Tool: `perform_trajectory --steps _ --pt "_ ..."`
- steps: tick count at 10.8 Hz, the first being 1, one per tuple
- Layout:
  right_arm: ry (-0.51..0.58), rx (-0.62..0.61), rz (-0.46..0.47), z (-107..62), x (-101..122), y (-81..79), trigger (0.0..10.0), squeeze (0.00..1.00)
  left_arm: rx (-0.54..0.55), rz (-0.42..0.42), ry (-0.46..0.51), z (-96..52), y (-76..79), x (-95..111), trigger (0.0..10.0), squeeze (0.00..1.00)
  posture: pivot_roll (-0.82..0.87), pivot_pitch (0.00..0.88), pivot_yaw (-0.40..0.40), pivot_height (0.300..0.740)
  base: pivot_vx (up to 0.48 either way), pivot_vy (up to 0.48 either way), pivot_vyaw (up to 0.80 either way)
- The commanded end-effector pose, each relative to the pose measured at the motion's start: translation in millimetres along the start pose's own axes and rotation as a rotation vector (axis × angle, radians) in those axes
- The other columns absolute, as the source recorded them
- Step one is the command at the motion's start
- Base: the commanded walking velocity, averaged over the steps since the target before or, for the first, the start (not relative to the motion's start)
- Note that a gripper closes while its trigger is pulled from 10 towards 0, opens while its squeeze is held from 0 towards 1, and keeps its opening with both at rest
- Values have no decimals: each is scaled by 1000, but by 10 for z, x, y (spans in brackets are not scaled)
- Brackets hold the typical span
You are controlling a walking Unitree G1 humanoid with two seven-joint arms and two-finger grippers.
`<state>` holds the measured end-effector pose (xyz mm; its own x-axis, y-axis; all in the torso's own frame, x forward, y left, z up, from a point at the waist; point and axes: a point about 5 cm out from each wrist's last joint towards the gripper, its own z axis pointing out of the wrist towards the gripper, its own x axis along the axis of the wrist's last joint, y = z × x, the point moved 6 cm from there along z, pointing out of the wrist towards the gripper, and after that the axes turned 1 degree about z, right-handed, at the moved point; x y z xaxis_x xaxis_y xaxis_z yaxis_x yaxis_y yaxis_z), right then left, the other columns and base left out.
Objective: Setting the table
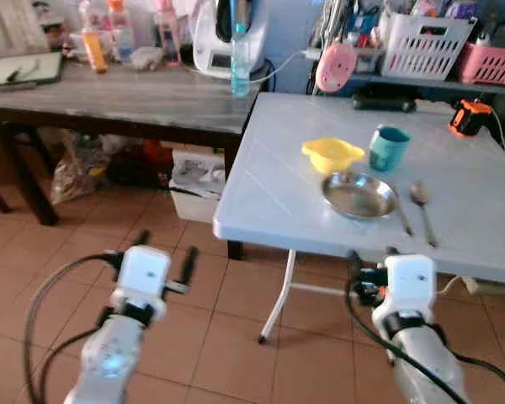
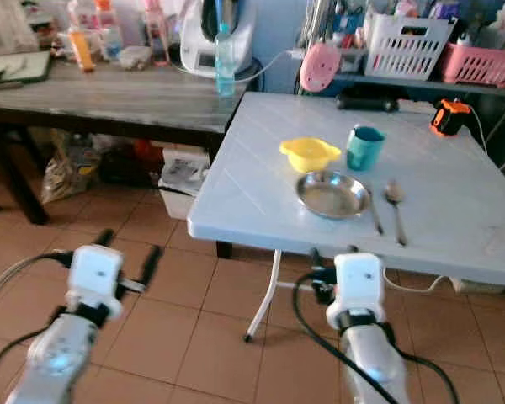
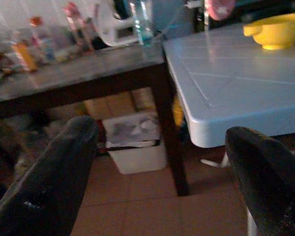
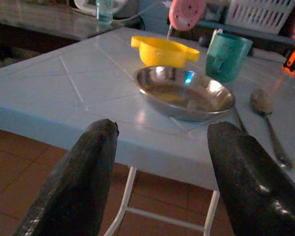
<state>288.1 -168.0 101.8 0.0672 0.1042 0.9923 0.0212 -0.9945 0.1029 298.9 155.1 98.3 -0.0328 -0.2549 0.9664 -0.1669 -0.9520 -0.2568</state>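
Steel plate (image 4: 186, 93) beyond right end effector (image 4: 160, 162)

My two arms are silver, each ending in a boxy white wrist block. Black cables loop from the forearms up to those blocks. The left gripper (image 1: 162, 255) and right gripper (image 1: 371, 255) each carry two long black fingers, glossy and rounded.

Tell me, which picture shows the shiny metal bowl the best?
The right wrist view: the metal bowl sits big and close between the right hand's open fingers, so you see its inside. Both eye views show it smaller from above, beside the spoon. The left wrist view looks at the table's corner.
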Motion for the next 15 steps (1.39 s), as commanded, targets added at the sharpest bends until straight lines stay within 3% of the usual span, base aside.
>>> perform_trajectory --steps 1,7,15 --pt "-2 -19 -15 5 -6 67 10000 0 -18 0 5 26 59 27 10000 0 95 0 20 740 0 -315 0" --pt "4 -26 -24 0 -5 64 10000 0 -29 0 2 33 94 15 10000 0 88 0 24 740 0 -336 0" --pt "7 -59 -36 3 -8 108 10000 0 -43 -14 20 73 124 48 10000 0 81 0 31 740 0 0 0"
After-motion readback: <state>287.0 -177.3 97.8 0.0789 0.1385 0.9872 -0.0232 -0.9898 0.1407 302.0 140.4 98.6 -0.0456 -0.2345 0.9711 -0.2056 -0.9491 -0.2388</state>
